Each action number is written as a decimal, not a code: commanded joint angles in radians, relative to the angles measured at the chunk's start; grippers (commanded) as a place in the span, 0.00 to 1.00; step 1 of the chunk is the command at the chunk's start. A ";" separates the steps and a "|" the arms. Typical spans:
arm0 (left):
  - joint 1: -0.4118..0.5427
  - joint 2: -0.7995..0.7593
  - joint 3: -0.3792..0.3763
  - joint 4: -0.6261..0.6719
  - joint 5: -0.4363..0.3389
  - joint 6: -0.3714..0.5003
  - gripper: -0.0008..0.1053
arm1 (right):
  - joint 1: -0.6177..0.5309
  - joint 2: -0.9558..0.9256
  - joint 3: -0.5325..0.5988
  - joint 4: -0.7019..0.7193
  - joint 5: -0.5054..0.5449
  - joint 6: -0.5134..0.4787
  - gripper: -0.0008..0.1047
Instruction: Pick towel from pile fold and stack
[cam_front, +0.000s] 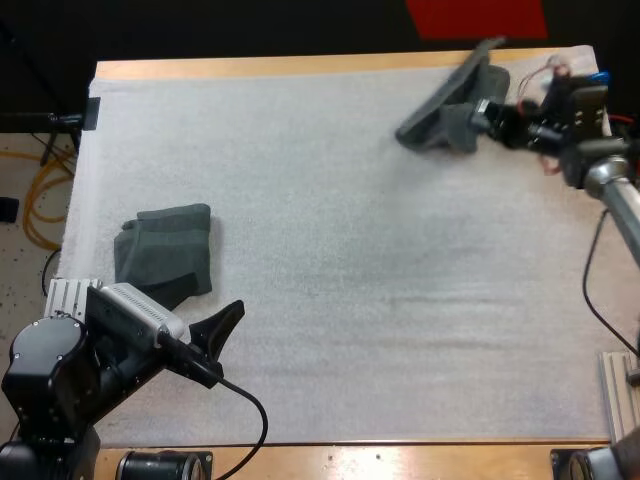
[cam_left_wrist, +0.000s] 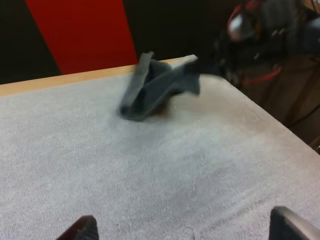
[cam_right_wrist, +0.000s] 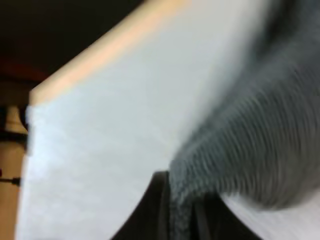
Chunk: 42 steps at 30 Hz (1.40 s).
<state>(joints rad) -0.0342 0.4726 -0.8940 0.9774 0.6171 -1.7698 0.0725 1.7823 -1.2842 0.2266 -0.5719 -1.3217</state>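
Towel (cam_front: 438, 122) is clamped by right pincer (cam_front: 486, 110) near far edge of mat (cam_front: 350, 250).

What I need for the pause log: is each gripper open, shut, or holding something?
Left gripper: open, holding nothing.
Right gripper: closed on a towel.

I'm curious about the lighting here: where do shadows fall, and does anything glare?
High view: even light, no glare on the white mat; a faint shadow lies under the lifted towel. Left wrist view: a darker shadow sits beneath that towel. Right wrist view: the mat looks brightly lit beside the towel pinched in the right claw.
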 joint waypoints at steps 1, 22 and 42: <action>-0.002 0.001 -0.006 -0.010 0.008 -0.007 0.63 | 0.003 -0.083 -0.008 -0.014 -0.036 -0.059 0.01; -0.002 0.001 -0.006 -0.003 0.017 -0.006 0.63 | 0.003 -0.553 -0.004 0.295 -0.257 -0.129 0.01; -0.002 0.001 -0.006 0.077 0.031 -0.006 0.63 | 0.630 -0.547 0.322 0.382 0.016 -0.156 0.01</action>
<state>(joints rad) -0.0342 0.4726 -0.8940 1.0509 0.6337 -1.7707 0.6858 1.2418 -0.9621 0.6249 -0.5737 -1.4704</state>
